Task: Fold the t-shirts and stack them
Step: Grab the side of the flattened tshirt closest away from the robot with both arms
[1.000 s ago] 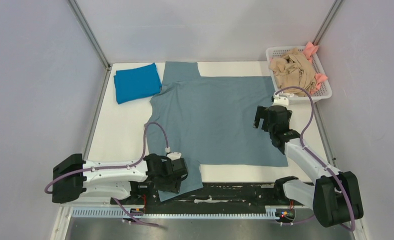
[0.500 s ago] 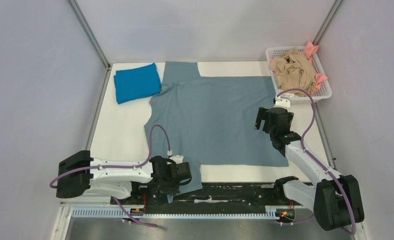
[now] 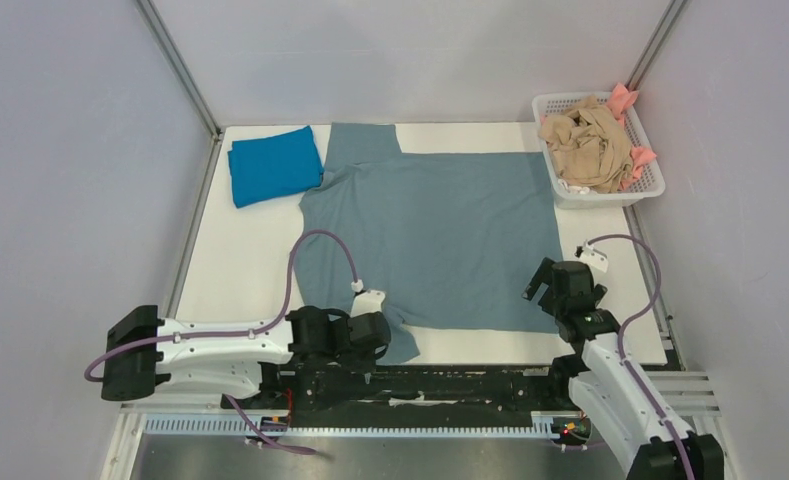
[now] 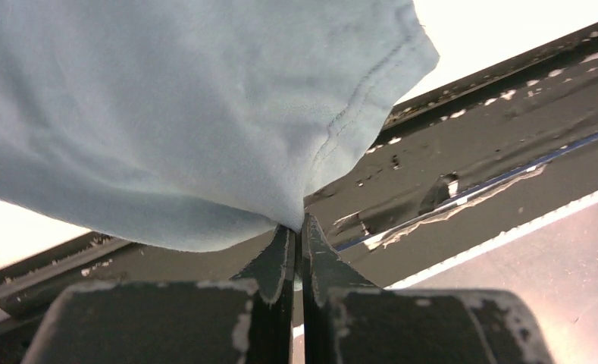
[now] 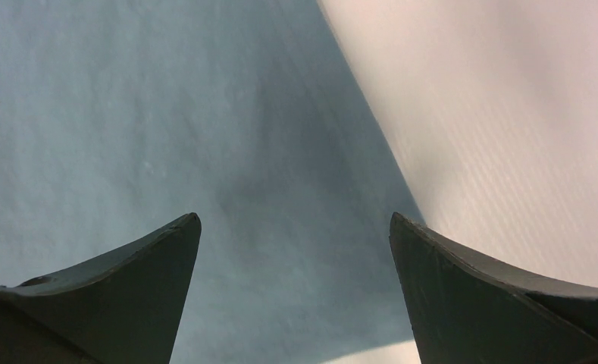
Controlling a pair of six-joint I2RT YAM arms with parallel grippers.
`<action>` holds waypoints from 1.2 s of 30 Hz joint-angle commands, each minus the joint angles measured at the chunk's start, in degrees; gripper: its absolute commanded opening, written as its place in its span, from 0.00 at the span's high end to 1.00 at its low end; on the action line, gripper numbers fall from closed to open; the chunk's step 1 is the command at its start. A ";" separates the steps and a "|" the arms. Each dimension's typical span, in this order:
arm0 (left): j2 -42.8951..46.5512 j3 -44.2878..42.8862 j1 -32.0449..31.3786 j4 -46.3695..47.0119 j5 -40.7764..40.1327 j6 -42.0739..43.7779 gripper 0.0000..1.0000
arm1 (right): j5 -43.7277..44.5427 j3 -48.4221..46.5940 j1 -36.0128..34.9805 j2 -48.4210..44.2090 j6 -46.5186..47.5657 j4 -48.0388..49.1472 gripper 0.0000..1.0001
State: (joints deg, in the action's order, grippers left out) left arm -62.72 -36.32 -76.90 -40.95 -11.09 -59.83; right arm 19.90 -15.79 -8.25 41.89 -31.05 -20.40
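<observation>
The white table (image 3: 240,270) holds the blue shirt (image 3: 273,165) folded at its far left corner, seemingly the one piece finished. The grey-blue shirt (image 3: 430,235) lies spread flat in the middle, not yet folded, and the beige shirt (image 3: 590,140) and pink shirt (image 3: 622,98) wait crumpled in the basket (image 3: 610,198) at the far right. The left gripper (image 4: 296,224) is clamped on the grey-blue shirt's sleeve (image 4: 205,114) at the table's near edge, and the right gripper (image 5: 295,216) hovers over its near right corner, jaws apart and holding nothing, so I judge most of the folding and all the stacking remain.
</observation>
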 commanded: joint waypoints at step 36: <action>10.07 1.30 1.32 3.78 -7.50 7.98 0.98 | -4.51 -2.11 0.19 -22.35 -15.25 -29.67 0.01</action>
State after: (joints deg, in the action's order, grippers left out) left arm -53.76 -35.51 -75.83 -38.39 -16.56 -52.84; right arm 16.45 -22.87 -8.23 23.46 -42.57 -50.02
